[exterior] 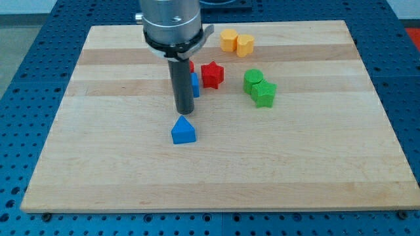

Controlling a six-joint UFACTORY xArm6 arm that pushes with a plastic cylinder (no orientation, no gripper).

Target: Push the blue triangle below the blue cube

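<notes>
The blue triangle [183, 131] lies on the wooden board [98, 151], a little left of the middle. My tip [184, 111] stands just above it toward the view's top, close to its upper point. The blue cube [195, 85] is mostly hidden behind the rod; only its right edge shows, above and slightly right of the triangle.
A red star [212, 75] sits right of the rod, and a small piece of another red block [191, 66] shows beside the rod. Two green blocks [260, 88] lie further right. Two yellow-orange blocks [237, 42] sit near the board's top edge.
</notes>
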